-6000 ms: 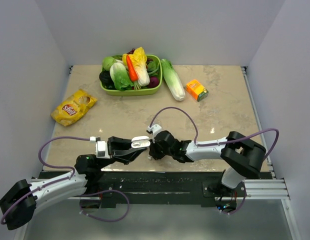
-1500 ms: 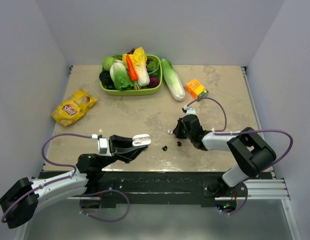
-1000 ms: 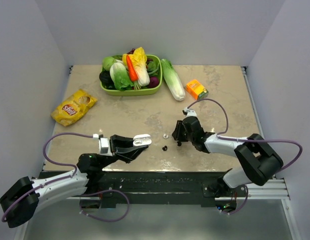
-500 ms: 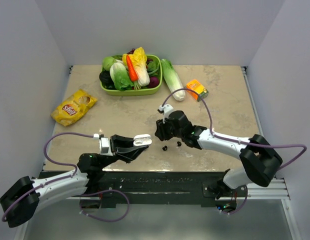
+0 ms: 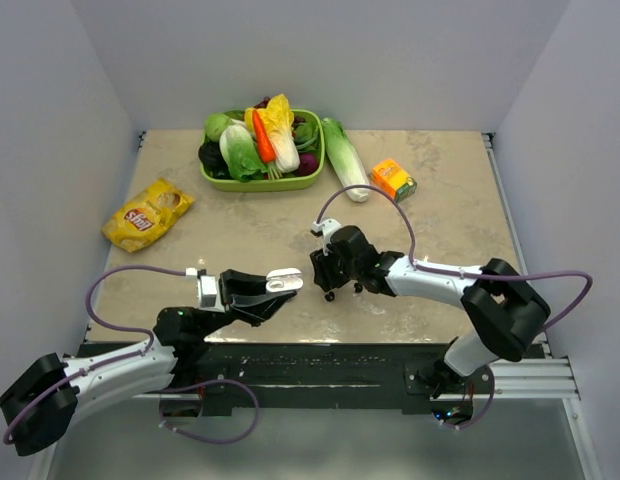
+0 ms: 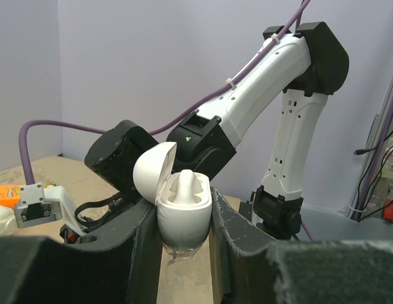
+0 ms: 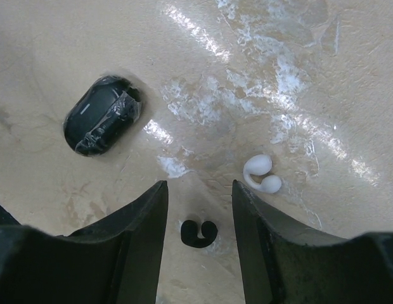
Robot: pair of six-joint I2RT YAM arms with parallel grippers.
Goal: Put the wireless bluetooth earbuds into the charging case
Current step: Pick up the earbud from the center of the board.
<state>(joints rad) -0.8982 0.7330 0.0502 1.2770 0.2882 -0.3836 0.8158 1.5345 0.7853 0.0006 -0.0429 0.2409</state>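
Marble-patterned tabletop (image 7: pixel 298 76) fills the right wrist view. Down on it the right gripper (image 7: pixel 198 193) has its fingers spread, one either side of a tiny black earbud (image 7: pixel 198 233) that lies loose between them and touches neither, as far as I can see. That straddle reads to me as lining up a pinch! Just past the fingertips, off to one side, a white earbud (image 7: pixel 261 175) also lies free on the stone. Farther out the other way sits a dark oval object (image 7: pixel 103 124), glossy and wrapped-looking, and I cannot say what it is. Over to the left gripper (image 6: pixel 186 250): its fingers are pressed in on the lower body of the white charging case (image 6: pixel 182 218). The lid is flipped back and the mouth faces up, and a white bud-like shape (image 6: pixel 184 185) stands out of the well. Held raised and open like that, near the right arm, the case looks offered as a ready target. Widening out on the top view, a green basket (image 5: pixel 214 181) of vegetables, a pale cabbage (image 5: pixel 346 172), an orange carton (image 5: pixel 394 180) and a yellow snack bag (image 5: pixel 147 213) sit well back from the action.
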